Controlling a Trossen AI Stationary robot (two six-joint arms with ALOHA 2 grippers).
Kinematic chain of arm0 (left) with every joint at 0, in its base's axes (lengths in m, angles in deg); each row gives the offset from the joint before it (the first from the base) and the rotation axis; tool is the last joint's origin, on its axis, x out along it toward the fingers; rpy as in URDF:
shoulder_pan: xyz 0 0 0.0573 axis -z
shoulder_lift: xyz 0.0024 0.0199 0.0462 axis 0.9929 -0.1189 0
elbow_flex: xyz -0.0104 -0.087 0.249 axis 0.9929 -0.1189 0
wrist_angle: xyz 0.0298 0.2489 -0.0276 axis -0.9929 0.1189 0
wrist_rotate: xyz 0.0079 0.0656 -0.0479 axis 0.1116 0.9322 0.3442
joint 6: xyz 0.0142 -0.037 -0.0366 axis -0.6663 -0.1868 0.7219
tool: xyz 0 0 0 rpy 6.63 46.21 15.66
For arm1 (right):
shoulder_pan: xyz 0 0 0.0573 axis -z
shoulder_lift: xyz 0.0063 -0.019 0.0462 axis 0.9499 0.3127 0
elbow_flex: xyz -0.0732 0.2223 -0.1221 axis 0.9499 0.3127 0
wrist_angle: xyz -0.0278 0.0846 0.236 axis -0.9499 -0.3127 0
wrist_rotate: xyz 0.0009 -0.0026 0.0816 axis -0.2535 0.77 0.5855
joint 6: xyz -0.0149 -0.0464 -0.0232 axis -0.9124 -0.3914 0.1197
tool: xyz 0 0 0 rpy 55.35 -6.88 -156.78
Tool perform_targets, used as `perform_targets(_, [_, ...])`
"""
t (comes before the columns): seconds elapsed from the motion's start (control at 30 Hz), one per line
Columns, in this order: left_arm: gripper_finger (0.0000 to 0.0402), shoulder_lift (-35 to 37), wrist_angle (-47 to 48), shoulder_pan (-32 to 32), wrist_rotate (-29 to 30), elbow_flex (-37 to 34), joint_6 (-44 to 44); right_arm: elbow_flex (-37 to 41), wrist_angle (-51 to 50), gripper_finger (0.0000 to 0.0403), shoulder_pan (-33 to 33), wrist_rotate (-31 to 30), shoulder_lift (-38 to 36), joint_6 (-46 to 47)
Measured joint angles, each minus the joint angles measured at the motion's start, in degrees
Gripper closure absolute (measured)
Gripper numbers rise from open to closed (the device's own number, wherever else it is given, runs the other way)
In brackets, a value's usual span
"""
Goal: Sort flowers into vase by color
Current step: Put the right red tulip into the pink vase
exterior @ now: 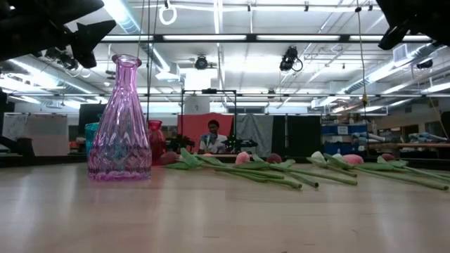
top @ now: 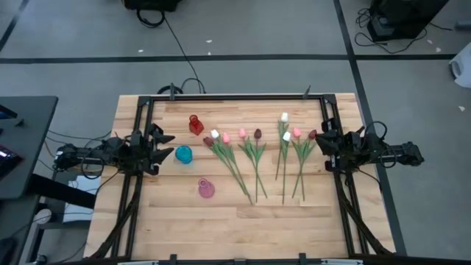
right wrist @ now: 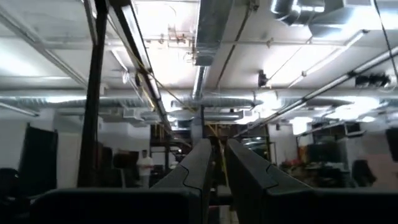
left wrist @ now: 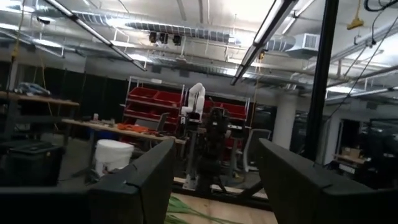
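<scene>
Several flowers (top: pixel 254 158) lie flat in a loose row in the table's middle, with white, pink and dark red heads toward the far edge and green stems toward the near edge; the low view shows these flowers (exterior: pixel 281 171) lying on the wood. Three glass vases stand upright left of them: a red vase (top: pixel 195 124), a teal vase (top: pixel 183 154) and a pink vase (top: pixel 206 188). My left gripper (top: pixel 162 146) hovers open at the left edge, beside the teal vase. My right gripper (top: pixel 321 141) hovers at the right edge, its fingers (right wrist: pixel 193 171) almost together with nothing between.
A black metal frame (top: pixel 235 97) runs along the table's far edge and down both sides past the arm bases. The pink vase (exterior: pixel 121 123) stands nearest the low camera. Bare wood lies between the stems and the near edge. A person (exterior: pixel 213 138) sits far behind the table.
</scene>
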Motion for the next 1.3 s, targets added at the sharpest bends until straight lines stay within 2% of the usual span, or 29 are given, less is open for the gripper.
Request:
perform_targets(0.13, [0.0175, 0.0, 2.4, 0.0, -1.3, 0.1, 1.8, -0.2, -0.4, 0.0341, 0.0, 0.0, 0.0, 5.7])
perform_targets(0.2, [0.0175, -0.2, 6.6, 0.0, -1.2, 1.3, 2.4, -1.7, -5.1, 0.0341, 0.0, -1.4, 0.5, 6.4])
perform_targets(0.33, [0.0175, -1.6, 13.4, 0.0, 2.5, 4.8, 3.5, -5.7, -18.3, 0.0341, 0.0, -9.8, 4.8, 8.9])
perform_targets(0.43, [0.0175, -3.3, 15.8, 0.0, 6.2, 5.8, 3.3, -8.2, -20.8, 0.0341, 0.0, -14.3, 9.6, 11.1])
perform_targets(0.57, [0.0175, -5.0, 15.2, 0.0, 10.5, 5.8, 3.4, -10.4, -22.6, 0.0341, 0.0, -16.6, 16.2, 14.9])
perform_targets(0.7, [0.0175, -6.2, 12.8, 0.0, 10.8, 5.9, 3.5, -12.5, -24.2, 0.0341, 0.0, -16.9, 23.6, 19.9])
perform_targets(0.83, [0.0175, -7.6, 11.3, 0.0, 7.9, 5.9, 3.5, -15.7, -24.9, 0.0341, -0.5, -17.0, 32.9, 24.9])
perform_targets(1.0, [0.0175, -9.0, 11.5, 0.0, 7.2, 5.9, 3.2, -23.0, -26.3, 0.0341, -1.9, -19.2, 45.7, 25.5])
perform_targets(1.17, [0.0175, -9.1, 12.1, 0.0, 3.7, 5.9, 3.2, -34.5, -36.3, 0.0341, -2.4, -24.0, 58.4, 20.7])
perform_targets(1.3, [0.0175, -9.1, 11.3, 0.0, 2.8, 5.9, 3.2, -43.4, -46.3, 0.0334, -1.6, -25.2, 67.0, 23.2])
